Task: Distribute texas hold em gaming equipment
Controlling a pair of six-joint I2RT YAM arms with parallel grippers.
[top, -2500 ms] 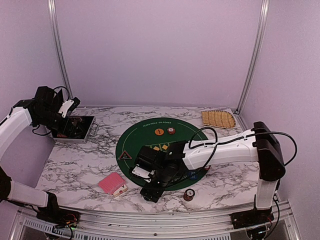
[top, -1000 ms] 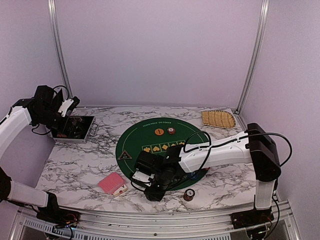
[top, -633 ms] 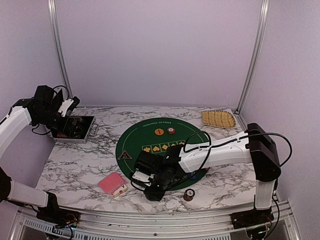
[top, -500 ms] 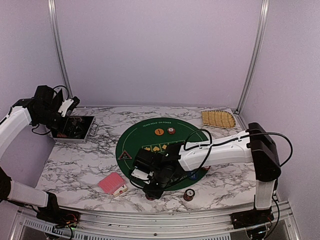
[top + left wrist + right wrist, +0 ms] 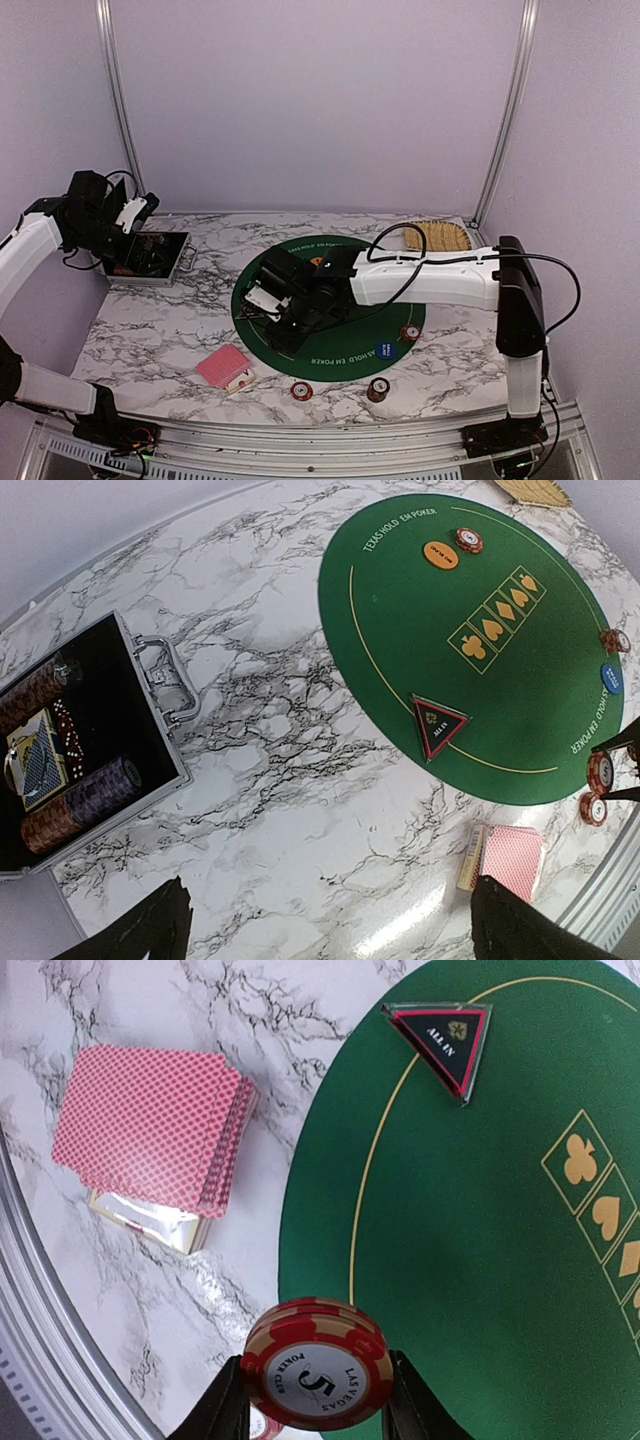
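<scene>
The right gripper is closed about half way on a small stack of red and white poker chips, and its two dark fingers press on the left and the right side of the stack. The top chip carries a figure 5 and the words Las Vegas Poker Club. The stack is held flat over the border of the round green mat, where the green meets the marble table. Just under it, at the lower left, a part of another red and white chip shows, mostly hidden by the finger. The pile of red-backed cards lies on the marble beside the mat, on top of a shiny box, well apart from the held stack. The dark triangular marker with the words ALL IN lies on the mat, across the yellow line. The left gripper is fully spread: its fingers stand far from each other and nothing is between them. It hangs over the left part of the table, near the open metal case, which has rows of chips inside, and it touches nothing.
</scene>
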